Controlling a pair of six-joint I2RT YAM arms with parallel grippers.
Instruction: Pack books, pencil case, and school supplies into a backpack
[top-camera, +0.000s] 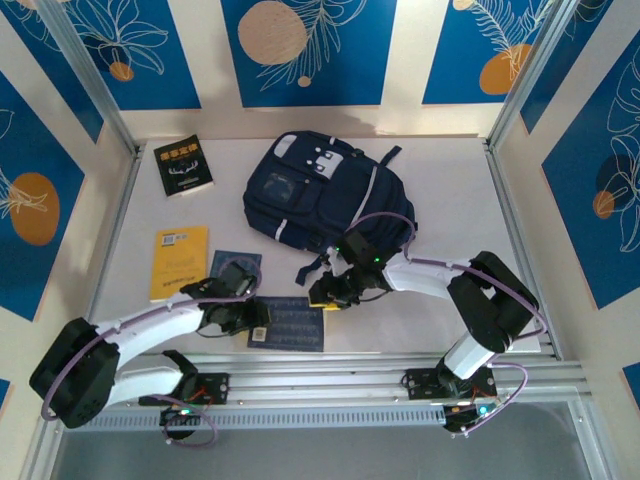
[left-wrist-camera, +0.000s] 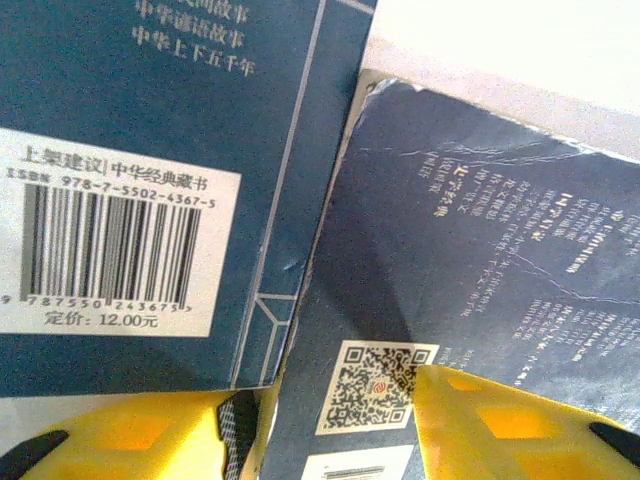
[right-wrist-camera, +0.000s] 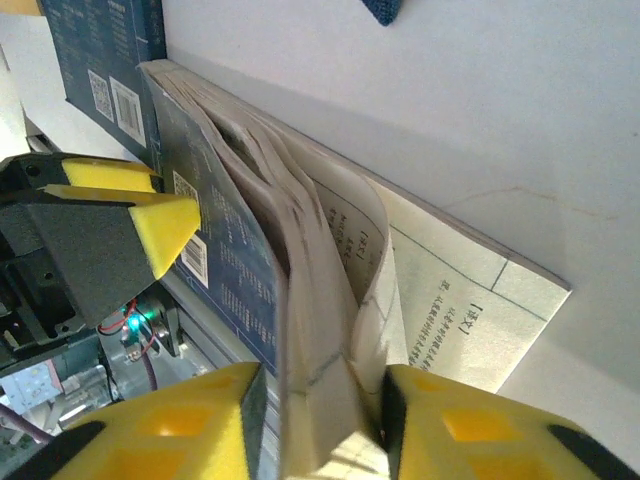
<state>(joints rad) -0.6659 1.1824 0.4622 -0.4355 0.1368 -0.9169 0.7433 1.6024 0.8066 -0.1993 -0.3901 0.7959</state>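
Note:
The navy backpack (top-camera: 320, 190) lies at the back middle of the table. A black book (top-camera: 183, 166) and a yellow-orange book (top-camera: 180, 262) lie to its left. Two dark blue books overlap near the front: one with a barcode (left-wrist-camera: 150, 150), one with a QR code (left-wrist-camera: 480, 260). My left gripper (left-wrist-camera: 335, 430) is open over the QR-code book, its fingers (left-wrist-camera: 510, 430) spread across the cover. My right gripper (right-wrist-camera: 320, 420) is shut on that dark blue book (right-wrist-camera: 230, 260), pinching its lifted cover and several fanned pages. The pencil case and small supplies are out of view.
A backpack strap (top-camera: 312, 268) trails toward the right gripper (top-camera: 325, 292). The left gripper (top-camera: 255, 318) sits close beside it over the front book (top-camera: 295, 325). A metal rail (top-camera: 380, 370) runs along the table's near edge, and upright frame posts stand at both back corners.

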